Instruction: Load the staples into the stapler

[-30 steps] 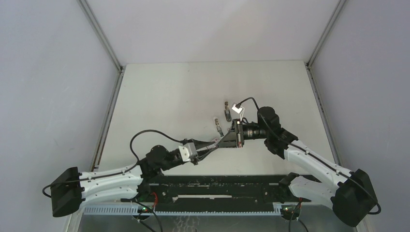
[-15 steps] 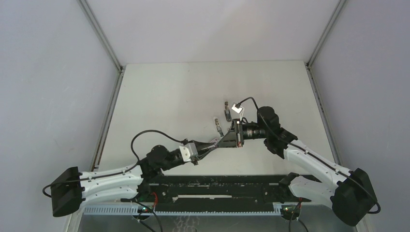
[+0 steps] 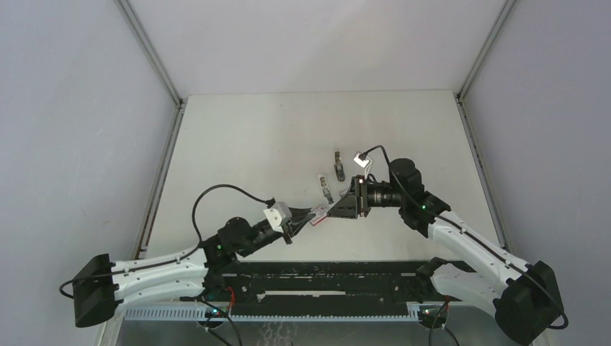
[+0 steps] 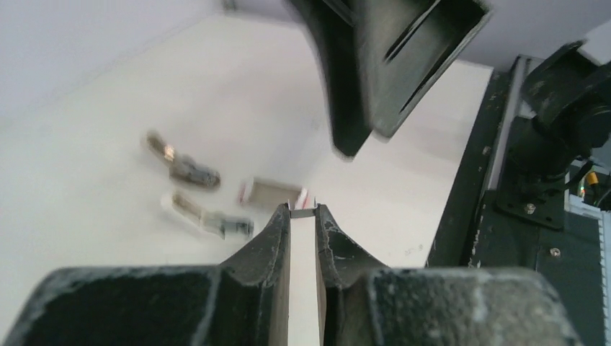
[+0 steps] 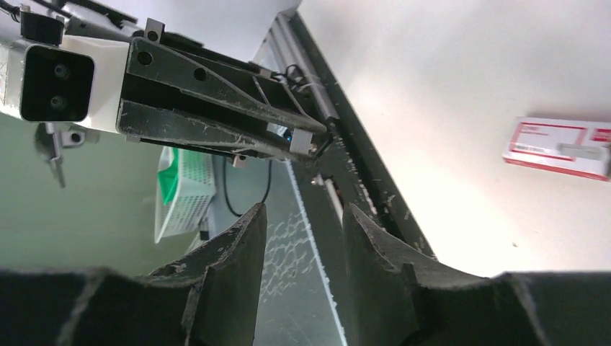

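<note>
Staples in a thin silvery-grey strip [image 4: 302,210] sit pinched between the two dark fingers of the left claw [image 3: 324,210], which is closed on them and holds them clear of the pale table [image 3: 252,144]. In the left wrist view only the small U-shaped end of the strip is plain, poking out just past the fingertips. The right claw [image 5: 305,213] stands apart with its fingers spread and nothing between them. In the top view it hangs just beside the tip of the left claw, the two arms meeting near the middle of the table, and in its own wrist view the left claw crosses the upper left of the picture without touching it. The tiny white plastic stapler with a dark grey metal inside [image 3: 326,189] lies flat on the table just beyond the two claws, untouched. A second small dark grey object [image 3: 337,167] lies a little farther back, near the stapler but apart from it; what it is cannot be told. The flat red-and-white cardboard box [image 5: 551,147] lies on the table below the left claw's tip, and a small grey piece [image 5: 583,151] shows at one end of it; whether that piece lies on the box or slides out of it cannot be told.
</note>
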`<state>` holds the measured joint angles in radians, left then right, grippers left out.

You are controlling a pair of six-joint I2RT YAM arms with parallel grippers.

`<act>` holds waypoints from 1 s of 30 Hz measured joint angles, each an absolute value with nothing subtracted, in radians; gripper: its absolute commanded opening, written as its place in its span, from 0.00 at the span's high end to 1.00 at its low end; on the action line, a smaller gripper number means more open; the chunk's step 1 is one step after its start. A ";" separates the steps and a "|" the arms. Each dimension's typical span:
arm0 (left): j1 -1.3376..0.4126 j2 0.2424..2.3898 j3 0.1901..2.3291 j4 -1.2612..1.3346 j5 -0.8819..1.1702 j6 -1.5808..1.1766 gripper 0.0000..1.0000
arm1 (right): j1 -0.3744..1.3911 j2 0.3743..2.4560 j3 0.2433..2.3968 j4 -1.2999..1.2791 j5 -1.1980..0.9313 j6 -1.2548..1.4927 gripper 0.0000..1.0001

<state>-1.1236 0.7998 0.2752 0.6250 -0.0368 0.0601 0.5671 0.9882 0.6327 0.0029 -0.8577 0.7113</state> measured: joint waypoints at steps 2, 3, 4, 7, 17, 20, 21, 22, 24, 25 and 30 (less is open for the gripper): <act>-1.124 0.771 0.275 0.529 -0.091 -0.007 0.89 | 0.551 0.984 0.633 -0.032 -0.831 0.687 0.59; -1.124 0.759 0.275 0.483 -0.115 -0.042 0.89 | 0.546 0.984 0.633 -0.050 -0.814 0.673 0.59; -1.124 0.742 0.275 0.413 -0.147 -0.097 0.89 | 0.542 0.984 0.633 -0.073 -0.798 0.660 0.59; -1.124 0.708 0.278 0.218 -0.212 -0.249 0.88 | 0.538 0.994 0.633 -0.138 -0.740 0.619 0.60; -1.106 0.762 0.322 -0.270 -0.206 -0.606 0.85 | 0.552 1.012 0.633 -0.281 -0.578 0.521 0.60; -1.065 0.789 0.358 -0.311 -0.162 -0.642 0.84 | 0.563 1.012 0.633 -0.302 -0.547 0.505 0.60; -1.047 0.802 0.369 -0.316 -0.144 -0.648 0.85 | 0.566 1.012 0.633 -0.307 -0.539 0.500 0.61; -1.034 0.814 0.375 -0.318 -0.127 -0.650 0.85 | 0.570 1.012 0.633 -0.310 -0.532 0.495 0.61; -1.002 0.846 0.384 -0.320 -0.089 -0.656 0.85 | 0.579 1.012 0.633 -0.313 -0.516 0.486 0.61; -0.986 0.865 0.384 -0.320 -0.068 -0.656 0.84 | 0.585 1.011 0.633 -0.315 -0.506 0.483 0.61; -0.948 0.964 0.397 -0.336 0.002 -0.645 0.84 | 0.605 1.004 0.633 -0.333 -0.482 0.471 0.61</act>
